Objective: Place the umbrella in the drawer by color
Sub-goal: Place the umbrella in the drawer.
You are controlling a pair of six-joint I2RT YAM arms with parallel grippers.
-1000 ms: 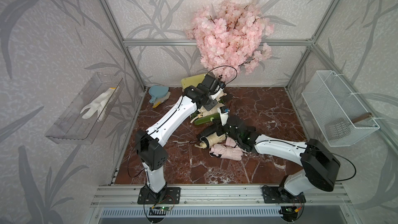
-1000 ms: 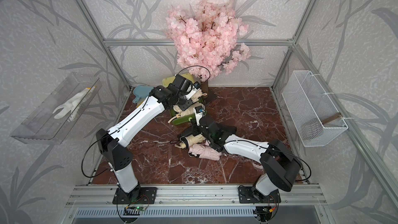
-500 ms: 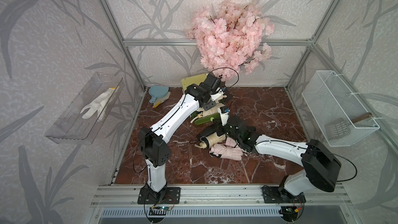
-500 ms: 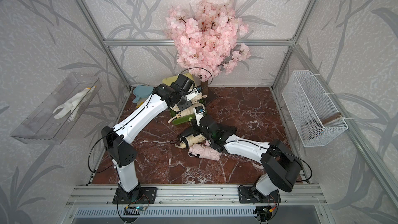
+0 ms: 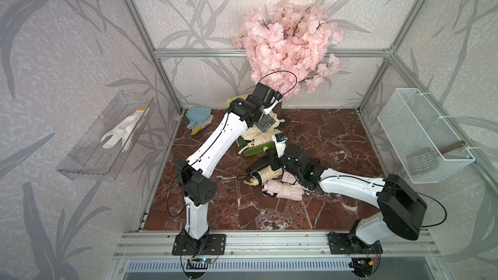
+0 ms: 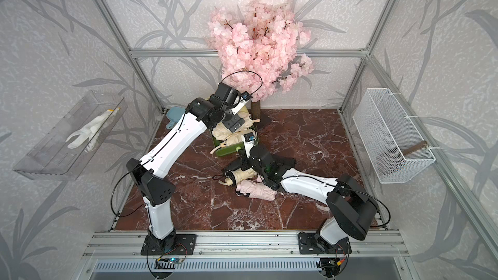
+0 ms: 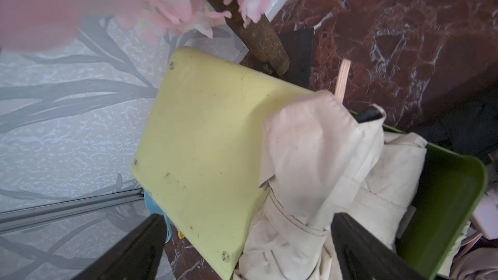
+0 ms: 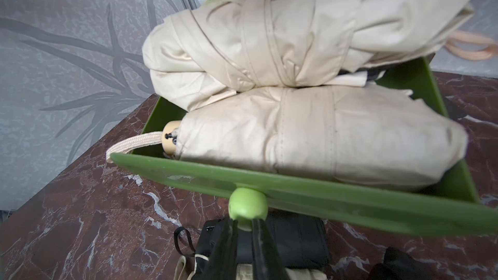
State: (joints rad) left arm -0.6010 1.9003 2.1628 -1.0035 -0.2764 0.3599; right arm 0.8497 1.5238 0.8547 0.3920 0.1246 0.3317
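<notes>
left gripper [image 7: 246, 219] – fingers [image 7: 134, 249] spread wide, released, gripping nothing. it hangs over the back of the green drawer [image 7: 444, 197], with the upper cream umbrella [image 7: 318, 141] lying loose under and between the fingers. that umbrella lies partly on the pale yellow cabinet top [image 7: 204, 136] and partly over the drawer's contents, strap wound round its middle.

right gripper [image 8: 244, 222] – clenched on the round green knob [image 8: 248, 206] at the middle of the drawer front. the drawer stands pulled out over the red marble floor [image 5: 323, 136].

in the drawer: lower cream umbrella [image 8: 323, 136] lies lengthwise just behind the front panel, its beige handle end and woven loop poking past one side of the rim. the upper cream umbrella rests on top of it, touching, and rises above the drawer walls.

on the floor in front of the drawer, in both top views: a third cream umbrella [image 5: 266, 173] just under the right wrist and a pink umbrella [image 5: 283, 191] beside it, touching or nearly so. a dark folded umbrella [image 8: 296, 241] shows beneath the right gripper in the right wrist view.

surroundings: pink blossom tree [image 5: 285, 44] at the back wall, its trunk just to the right of the cabinet; a white wire basket [image 5: 420, 136] on the right wall; a white glove [image 5: 121, 133] in a clear tray on the left wall.
</notes>
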